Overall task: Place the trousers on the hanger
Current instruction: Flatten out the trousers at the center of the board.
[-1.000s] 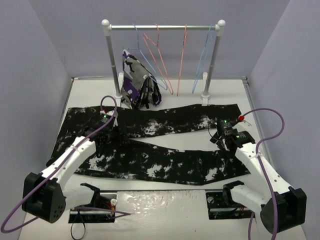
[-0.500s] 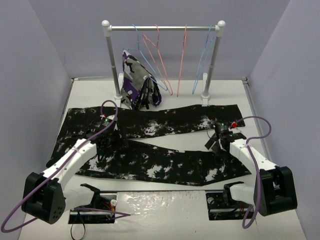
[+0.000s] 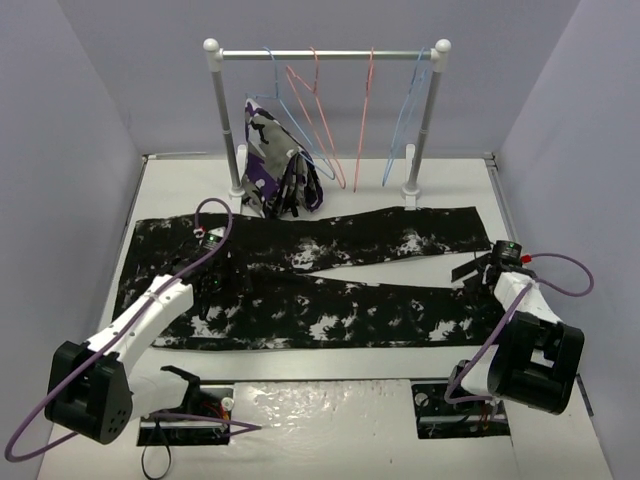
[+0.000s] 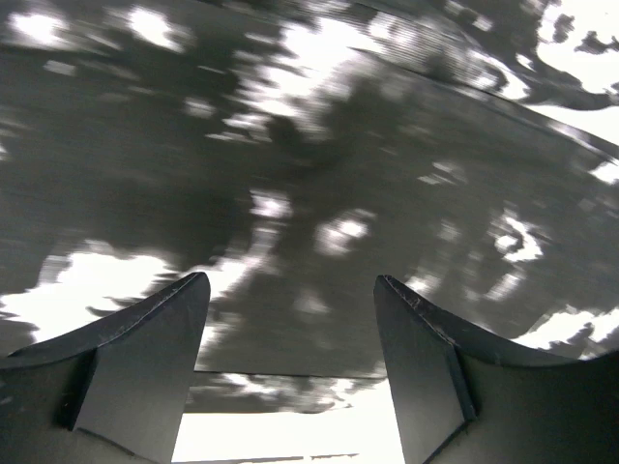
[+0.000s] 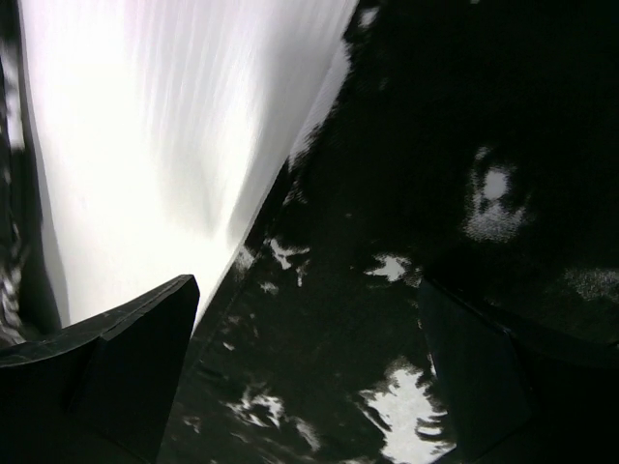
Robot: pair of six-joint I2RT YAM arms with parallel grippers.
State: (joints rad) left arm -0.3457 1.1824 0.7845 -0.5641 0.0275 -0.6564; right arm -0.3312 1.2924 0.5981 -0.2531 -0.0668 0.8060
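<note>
The black trousers (image 3: pixel 340 318) with white splotches lie flat across the table, waist at the left and both legs running right. My left gripper (image 3: pixel 212 288) is open and low over the fabric near the waist; in the left wrist view (image 4: pixel 290 280) its fingers straddle the cloth (image 4: pixel 319 145). My right gripper (image 3: pixel 476 270) is open at the leg ends by the right side; in the right wrist view (image 5: pixel 308 282) it is over the cloth's edge (image 5: pixel 406 145). A light-blue hanger (image 3: pixel 406 110) hangs on the rail at the back right, another (image 3: pixel 274 88) at the left.
A white rack (image 3: pixel 325 55) stands at the back with pink-red hangers (image 3: pixel 364 110) between the blue ones. A purple, white and black garment (image 3: pixel 272 165) hangs from its left side. Grey walls close in both sides. The white table (image 3: pixel 180 185) shows behind the trousers.
My right gripper has swung right to the leg ends. The near leg, which slanted down to the right, now lies straighter and closer to the far leg. My left gripper has shifted slightly.
</note>
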